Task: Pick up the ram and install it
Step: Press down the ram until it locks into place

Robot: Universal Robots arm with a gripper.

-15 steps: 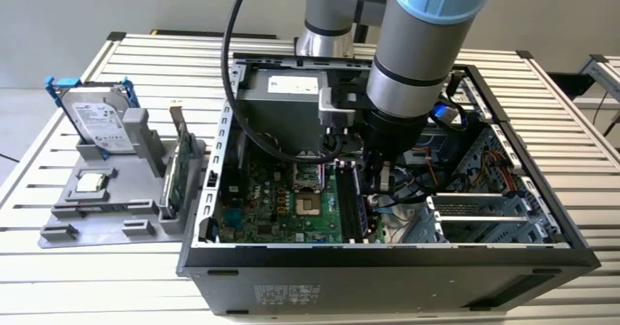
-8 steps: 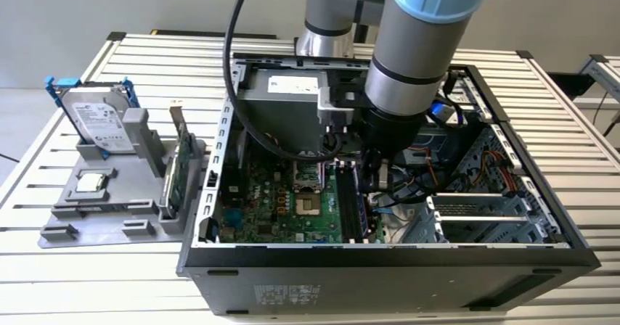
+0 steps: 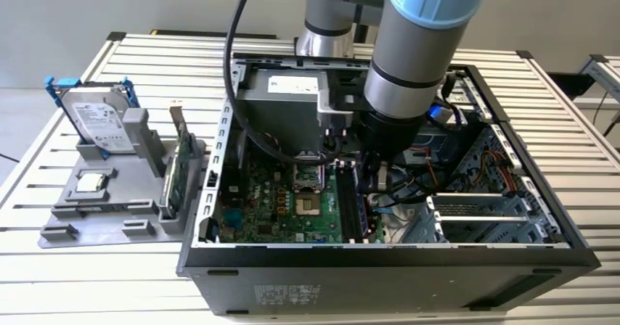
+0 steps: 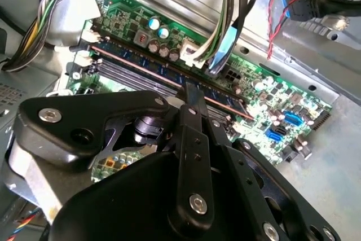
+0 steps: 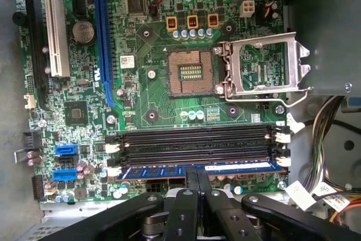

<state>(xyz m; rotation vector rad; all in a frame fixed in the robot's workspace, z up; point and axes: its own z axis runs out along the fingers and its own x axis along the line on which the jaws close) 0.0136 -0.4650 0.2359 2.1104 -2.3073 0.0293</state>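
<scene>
We see the gripper (image 3: 376, 183) deep inside the open case (image 3: 388, 256), low over the board (image 5: 152, 91). In both wrist views its fingers (image 5: 192, 187) are drawn close together, with the top edge of the ram (image 5: 163, 171) between their tips. The ram stands on edge in the slot nearest the gripper (image 5: 197, 172), lying along its length between the white clips (image 5: 113, 170) at either end. In the second wrist view the gripper (image 4: 192, 90) meets the ram (image 4: 152, 67) near its middle.

There is plenty of writing, but none we would spell out:
- white lettering on the board's far edge
- a small white sticker (image 5: 127, 61) beside the blue slot (image 5: 102, 43)
- paper tags (image 5: 299, 193) on the cables (image 5: 327, 134)
- a label (image 3: 293, 85) on the grey box at the back of the case
- a printed label (image 3: 286, 294) on the case's front wall
- a label on the drive (image 3: 100, 118)

Room is tight. Three empty black slots (image 5: 197, 139) run just beside the ram, between it and the bare socket (image 5: 190, 71). The cables crowd one end of the slots, and the case wall rises close on the gripper's side.

Outside the case, to the exterior view's left, the drive and a green card (image 3: 177, 169) stand upright in a grey holder (image 3: 97, 216) on the slatted table (image 3: 58, 281).
</scene>
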